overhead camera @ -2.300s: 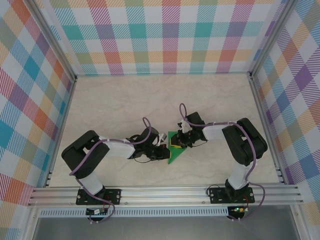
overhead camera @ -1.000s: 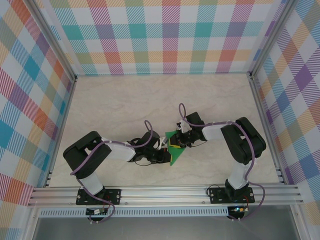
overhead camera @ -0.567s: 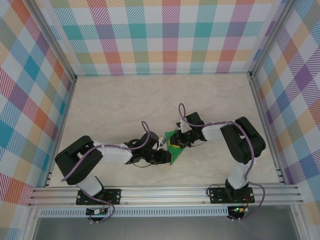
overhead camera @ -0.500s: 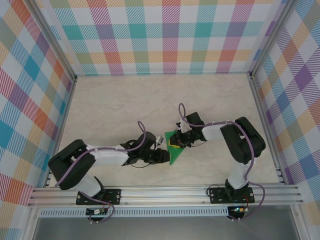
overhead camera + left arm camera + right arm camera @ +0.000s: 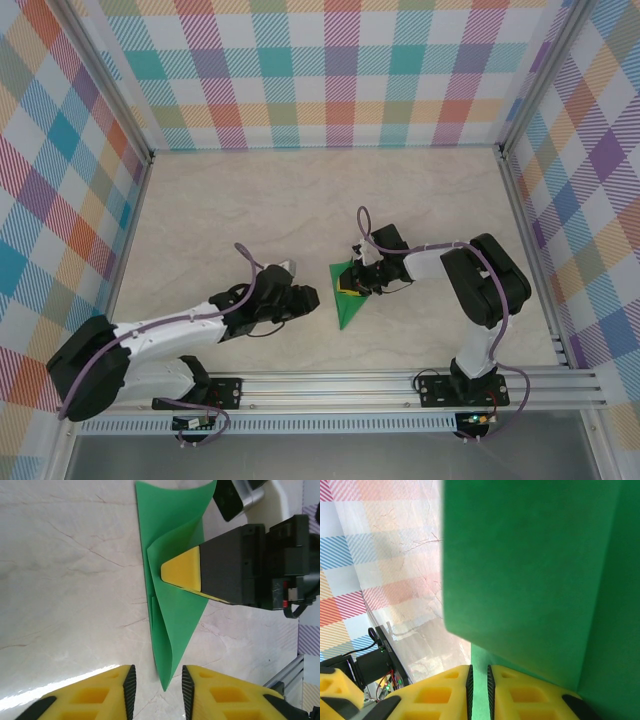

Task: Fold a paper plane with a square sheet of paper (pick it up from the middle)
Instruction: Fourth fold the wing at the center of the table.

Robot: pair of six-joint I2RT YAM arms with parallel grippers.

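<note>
The green paper (image 5: 346, 308), folded to a long shape with a sharp point towards the near edge, lies flat on the surface (image 5: 250, 200) in the middle, between the two arms. The right tool (image 5: 349, 285) has its fingers almost together and its tip rests on the paper, where a loose flap (image 5: 172, 540) stands up and curves around the tip; I cannot tell if a layer is pinched between the fingers. The left tool (image 5: 158, 690) is raised above the surface, to the left of the paper, not touching it, with its fingers a little apart and nothing between them.
</note>
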